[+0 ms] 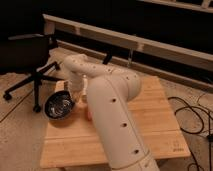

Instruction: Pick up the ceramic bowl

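Note:
The ceramic bowl (60, 107) is round, dark and shallow with a whitish speckled inside. It is at the left edge of the wooden table (155, 117), its inside tipped a little toward the camera. My gripper (75, 95) reaches down from the white arm (107, 95) to the bowl's right rim. The wrist hides where gripper and bowl meet, so I cannot tell whether it is touching.
A small orange object (89, 113) shows on the table just right of the bowl, against the arm. A black office chair (30, 55) stands on the floor at the left. Cables (192, 115) lie on the floor at the right. A long low ledge (135, 44) runs behind the table.

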